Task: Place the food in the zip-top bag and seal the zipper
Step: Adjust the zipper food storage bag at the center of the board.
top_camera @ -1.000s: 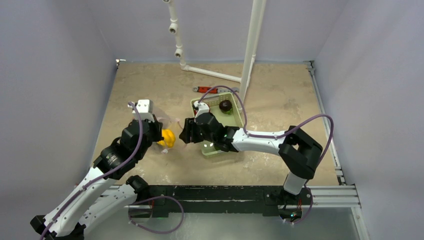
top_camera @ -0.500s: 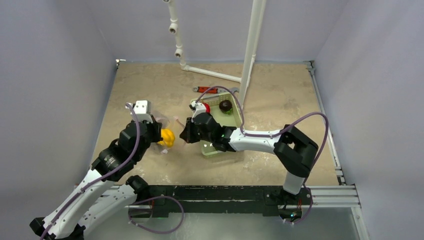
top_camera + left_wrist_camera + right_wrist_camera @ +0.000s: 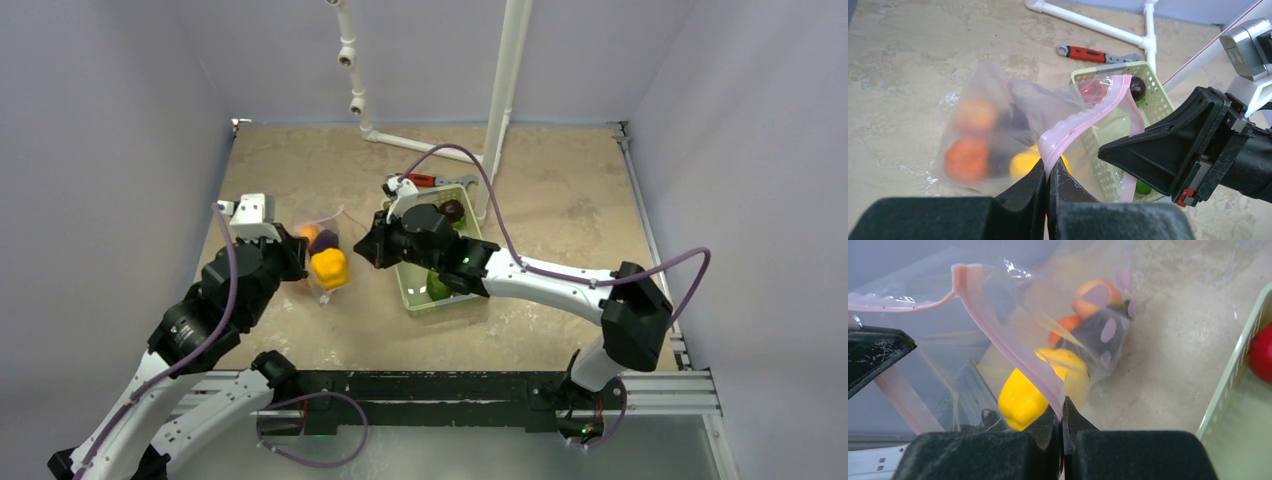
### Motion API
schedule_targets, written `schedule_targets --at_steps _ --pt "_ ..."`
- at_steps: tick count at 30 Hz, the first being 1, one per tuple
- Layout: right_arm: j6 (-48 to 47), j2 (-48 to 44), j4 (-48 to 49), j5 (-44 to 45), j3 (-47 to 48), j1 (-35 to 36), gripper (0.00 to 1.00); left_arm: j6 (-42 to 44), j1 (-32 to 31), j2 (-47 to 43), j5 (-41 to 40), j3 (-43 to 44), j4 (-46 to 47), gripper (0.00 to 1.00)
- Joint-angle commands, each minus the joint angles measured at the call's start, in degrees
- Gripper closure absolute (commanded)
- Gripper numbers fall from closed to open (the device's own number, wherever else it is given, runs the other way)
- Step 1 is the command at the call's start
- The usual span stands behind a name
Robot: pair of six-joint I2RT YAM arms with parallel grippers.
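The clear zip-top bag [image 3: 322, 256] hangs between my two grippers. Its pink zipper [image 3: 1083, 117] is stretched between them and gapes open. Inside the bag lie food pieces: a yellow one [image 3: 1023, 397], an orange one [image 3: 1095, 295] and a dark purple one [image 3: 1098, 335]. My left gripper [image 3: 1048, 172] is shut on the strip at the bag's left end [image 3: 298, 255]. My right gripper [image 3: 1063, 410] is shut on the strip's other side [image 3: 372, 250]. More food sits in the green basket [image 3: 408, 298]: a red piece [image 3: 1091, 90], a dark piece [image 3: 452, 210] and a green one [image 3: 438, 286].
The basket stands just right of the bag, under the right arm. A red-handled wrench [image 3: 415, 181] lies behind it, next to a white pipe frame [image 3: 497, 100] that rises from the table. Grey walls enclose the table on three sides.
The right gripper has shut on the pink strip. Both arms have risen, the right one more, which stretches the bag's mouth and brings the orange and purple pieces into sight.
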Motion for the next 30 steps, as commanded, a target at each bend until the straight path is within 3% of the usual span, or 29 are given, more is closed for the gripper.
schedule_targets --at_steps 1,9,15,20,25,30 --pt "-5.6 -3.9 -2.1 -2.0 3.8 0.2 1.0 -0.6 0.1 1.8 1.2 7.6 -5.1 1.0" --pt "-12.6 -8.7 -9.7 -8.9 8.9 1.2 1.0 -2.1 0.0 3.3 9.3 13.6 -11.2 1.0" --pt "-14.6 -11.9 -14.6 -9.3 13.2 1.7 1.0 -3.4 0.0 3.5 13.0 15.3 -13.2 1.0" --pt "-12.4 -9.4 -14.4 -5.4 11.5 1.5 1.0 -5.7 0.1 2.8 14.1 8.7 -7.8 0.95" --pt "-11.3 -3.4 -14.1 -3.7 8.2 1.5 1.0 -8.2 0.1 5.0 16.5 0.0 -2.8 0.99" --pt "-11.2 -4.2 -13.1 -1.9 5.9 1.5 1.0 -9.1 0.1 6.3 21.3 -4.7 1.1 1.0"
